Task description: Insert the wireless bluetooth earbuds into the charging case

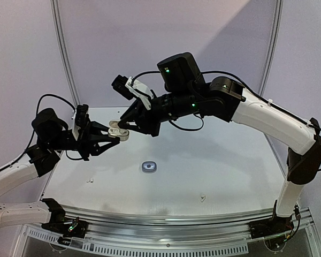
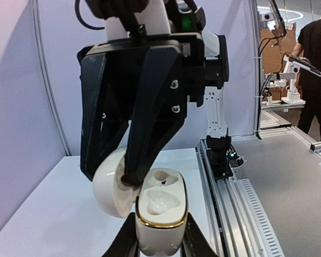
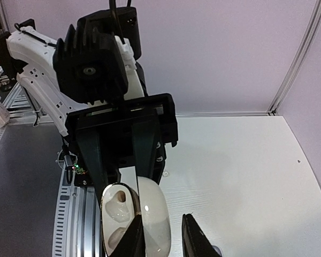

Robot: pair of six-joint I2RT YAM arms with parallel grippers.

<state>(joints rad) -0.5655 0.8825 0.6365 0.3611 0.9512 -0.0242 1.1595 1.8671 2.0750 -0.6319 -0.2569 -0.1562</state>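
The white charging case (image 1: 117,132) with a gold rim (image 2: 160,222) is held in the air over the table's left rear, and my left gripper (image 2: 159,238) is shut on its body. Its lid (image 2: 109,184) hangs open to the back, and both sockets (image 2: 159,202) look empty. My right gripper (image 1: 127,125) meets it from the right. One of its fingers (image 3: 132,235) sits between lid and body, and the other stands clear of the lid (image 3: 156,214), so the jaws are open. Two tiny white earbuds (image 1: 89,181) (image 1: 203,198) lie on the table.
A small grey round case (image 1: 148,167) lies on the white table (image 1: 214,160) near its middle. A metal rail (image 1: 166,219) runs along the near edge, with both arm bases on it. Pale walls close in the back and sides.
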